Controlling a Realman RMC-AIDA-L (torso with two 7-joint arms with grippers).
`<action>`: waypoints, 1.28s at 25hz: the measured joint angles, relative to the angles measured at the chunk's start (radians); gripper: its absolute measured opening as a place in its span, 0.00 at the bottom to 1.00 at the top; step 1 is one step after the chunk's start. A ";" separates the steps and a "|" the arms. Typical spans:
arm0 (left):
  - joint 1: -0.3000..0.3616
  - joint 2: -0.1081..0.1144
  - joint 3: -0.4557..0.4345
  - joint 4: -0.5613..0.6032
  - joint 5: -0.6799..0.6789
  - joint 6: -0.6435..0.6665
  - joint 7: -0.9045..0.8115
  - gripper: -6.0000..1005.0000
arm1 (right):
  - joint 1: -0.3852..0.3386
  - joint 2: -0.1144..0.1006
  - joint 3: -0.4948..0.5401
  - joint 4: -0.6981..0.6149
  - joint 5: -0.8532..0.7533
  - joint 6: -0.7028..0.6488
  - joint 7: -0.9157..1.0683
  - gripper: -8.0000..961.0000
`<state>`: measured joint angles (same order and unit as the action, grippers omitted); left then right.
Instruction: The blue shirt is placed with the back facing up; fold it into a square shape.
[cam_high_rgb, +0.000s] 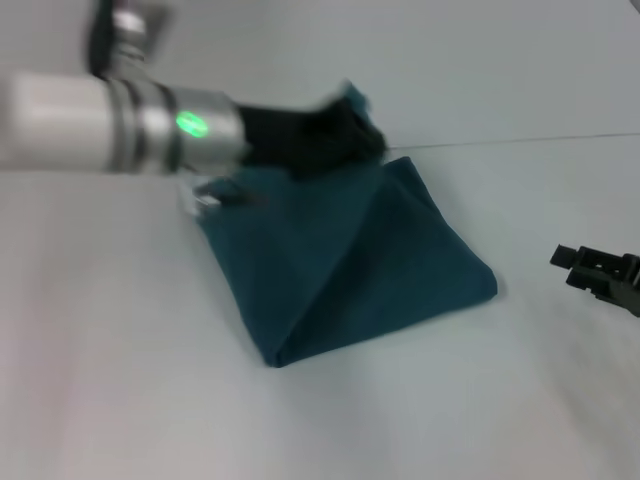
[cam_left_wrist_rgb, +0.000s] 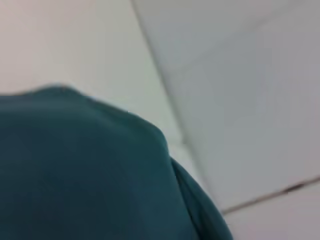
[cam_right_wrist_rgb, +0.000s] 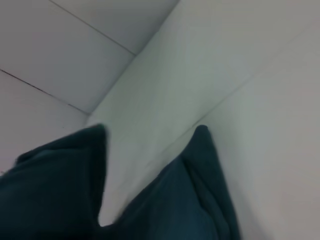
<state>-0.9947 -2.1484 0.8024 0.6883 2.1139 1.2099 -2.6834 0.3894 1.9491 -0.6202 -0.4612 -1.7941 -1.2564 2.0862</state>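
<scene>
Between the left gripper's (cam_high_rgb: 345, 125) jaws, apparently pinched, a far corner of the blue shirt (cam_high_rgb: 345, 265) lifts off the table (cam_high_rgb: 120, 380). Final fold seems underway; laying it flat comes next. Right gripper (cam_high_rgb: 590, 268) waits aside, jaws unreadable.

Soft even light — blurred wrist close-ups

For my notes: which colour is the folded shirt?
Plain dark teal-blue shirt, best in the head view.
</scene>
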 joint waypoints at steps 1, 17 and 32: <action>-0.019 -0.008 0.038 -0.045 -0.001 -0.045 0.018 0.02 | 0.004 0.001 -0.001 0.002 -0.010 0.008 0.000 0.65; -0.125 -0.027 0.168 -0.294 -0.180 -0.137 0.308 0.27 | 0.028 0.003 0.000 0.025 -0.057 0.035 0.004 0.65; 0.389 0.021 0.029 0.014 -0.343 0.184 0.185 0.88 | 0.072 -0.037 -0.050 0.014 -0.068 -0.014 0.054 0.65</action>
<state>-0.6056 -2.1272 0.8312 0.7023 1.7708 1.3939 -2.4989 0.4610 1.9120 -0.6702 -0.4476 -1.8618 -1.2704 2.1404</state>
